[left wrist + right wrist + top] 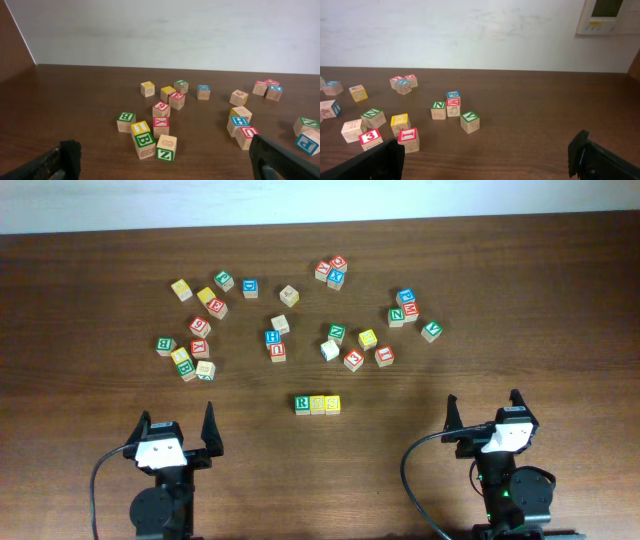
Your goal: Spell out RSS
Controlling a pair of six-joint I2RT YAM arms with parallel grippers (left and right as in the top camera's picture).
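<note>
Fingers (70, 156) of left gripper (176, 422) spread wide, nothing between them. Right gripper (484, 404) likewise wide and empty. Just ahead, between the arms: R cube (302, 403) and two yellow-edged cubes (325, 404), touching in a row. Their letters are too small to read. Farther out, loose cubes (289, 295) lie scattered. Judgement: word looks laid; confirm the S faces, and don't sweep across the row.

Overhead looked straight down on the whole surface (90, 290), wrist views sat low, faced the wall (165, 30), each shared overhead's scattered cubes (438, 110).
</note>
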